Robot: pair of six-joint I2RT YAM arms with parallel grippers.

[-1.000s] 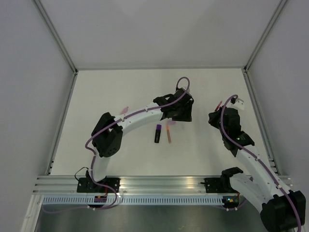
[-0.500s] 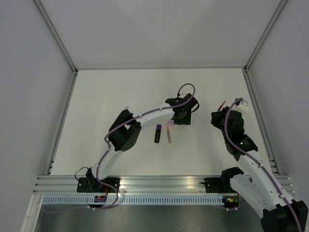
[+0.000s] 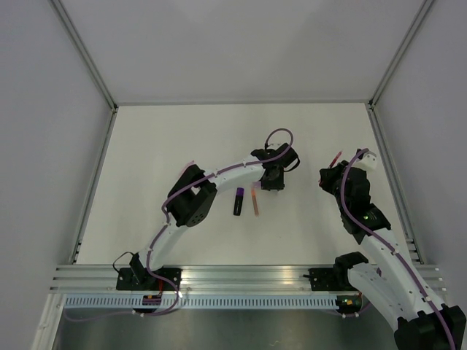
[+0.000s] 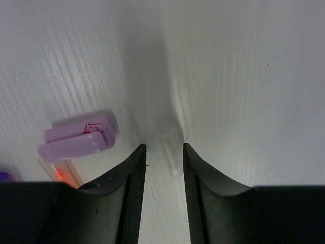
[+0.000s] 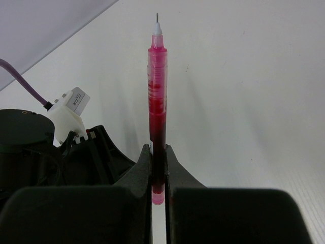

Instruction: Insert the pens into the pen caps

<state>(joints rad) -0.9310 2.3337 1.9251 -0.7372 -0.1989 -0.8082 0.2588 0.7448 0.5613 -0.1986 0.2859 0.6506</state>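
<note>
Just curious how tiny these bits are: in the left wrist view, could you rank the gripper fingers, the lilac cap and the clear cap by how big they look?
1. Gripper fingers: largest, though nearest the camera.
2. Lilac cap.
3. Clear cap, lying between the fingers: slimmest.

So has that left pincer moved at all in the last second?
Yes: in the overhead view the left pincer has slid a little downward, judged against the black pen, which stayed put.

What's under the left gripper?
The left gripper stands open over a small clear cap lying on the table between its fingertips; a lilac cap lies off to one side. The fingers hide whatever is beneath them.
</note>
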